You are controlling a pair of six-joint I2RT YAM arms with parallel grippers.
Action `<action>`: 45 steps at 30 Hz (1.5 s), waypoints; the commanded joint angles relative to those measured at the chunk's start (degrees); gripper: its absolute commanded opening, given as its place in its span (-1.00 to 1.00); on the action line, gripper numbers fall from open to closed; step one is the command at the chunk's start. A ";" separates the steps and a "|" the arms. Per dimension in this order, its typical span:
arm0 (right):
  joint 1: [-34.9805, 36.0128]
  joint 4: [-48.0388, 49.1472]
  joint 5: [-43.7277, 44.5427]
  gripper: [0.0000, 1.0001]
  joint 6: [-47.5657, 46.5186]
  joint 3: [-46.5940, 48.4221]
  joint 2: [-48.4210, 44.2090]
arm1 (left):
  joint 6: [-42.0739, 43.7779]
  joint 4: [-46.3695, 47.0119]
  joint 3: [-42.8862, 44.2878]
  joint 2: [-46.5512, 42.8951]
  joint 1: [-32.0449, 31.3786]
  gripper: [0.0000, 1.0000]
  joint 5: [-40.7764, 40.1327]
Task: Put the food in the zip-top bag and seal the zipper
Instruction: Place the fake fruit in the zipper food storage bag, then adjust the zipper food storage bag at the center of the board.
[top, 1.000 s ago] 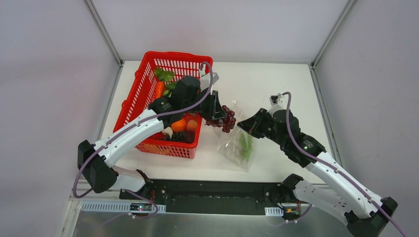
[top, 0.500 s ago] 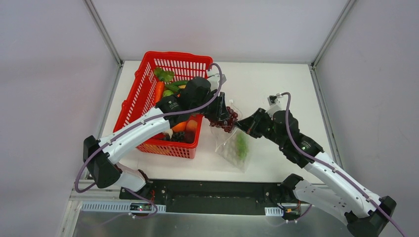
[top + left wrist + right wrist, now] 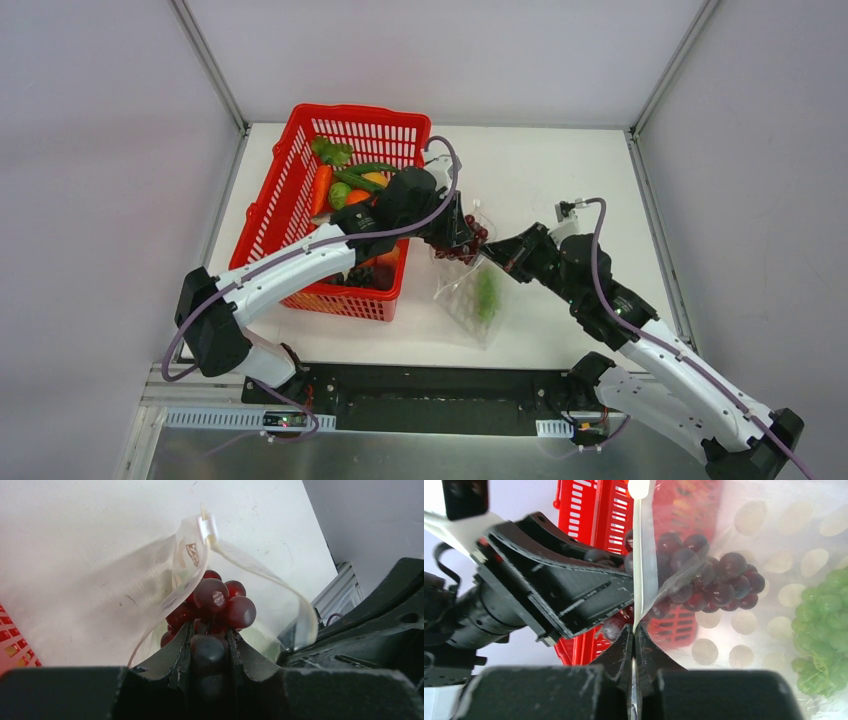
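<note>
The dark purple grapes (image 3: 464,236) hang from my left gripper (image 3: 452,230), which is shut on them at the mouth of the zip-top bag (image 3: 472,300). In the left wrist view the grapes (image 3: 220,600) sit inside the loop of the bag's mouth, with the zipper strip (image 3: 262,575) arching over them and my gripper (image 3: 209,636) clamped on the lowest grape. My right gripper (image 3: 499,256) is shut on the bag's mouth edge (image 3: 640,560), holding it up; its closed tips (image 3: 634,630) pinch the film. A green food piece (image 3: 487,294) lies inside the bag (image 3: 774,535).
The red mesh basket (image 3: 287,187) stands left of the bag, holding orange, green and dark food. My left arm reaches across the basket's right rim. The basket (image 3: 589,515) also fills the background behind the left fingers (image 3: 569,590).
My left gripper has lowered the grapes slightly at the bag's mouth. My right gripper has shifted slightly and the bag has swung slightly left.
</note>
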 commanded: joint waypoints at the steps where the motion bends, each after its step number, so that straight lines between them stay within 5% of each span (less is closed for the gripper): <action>1: -0.33 4.53 2.93 -1.00 3.76 -0.37 -2.25 | -1.80 5.26 -0.71 -0.71 -1.15 -0.54 -0.94; 7: -0.70 4.07 2.03 -1.00 3.78 0.19 -2.09 | -2.64 8.95 -0.75 -0.60 -1.43 -0.23 3.02; 10: -0.78 3.93 1.69 -1.00 3.98 -0.14 -1.90 | -1.19 7.15 1.31 -0.22 -1.51 0.07 5.57; 16: -0.93 3.78 2.80 -1.00 4.11 -1.08 -2.85 | 1.75 2.80 2.55 -1.54 -1.50 0.35 5.01; 23: -0.98 2.02 6.18 -1.00 2.76 -2.36 -4.19 | 5.30 1.21 3.08 -6.51 -1.47 0.39 6.00; 32: -1.02 6.55 0.72 -1.00 -7.86 -3.59 -9.80 | 10.86 -4.65 -0.07 -15.19 -1.42 0.60 -6.49; 45: -0.95 -3.51 12.57 -1.00 -5.69 -4.22 -13.97 | 15.47 -16.88 12.05 1.99 -1.50 0.59 1.06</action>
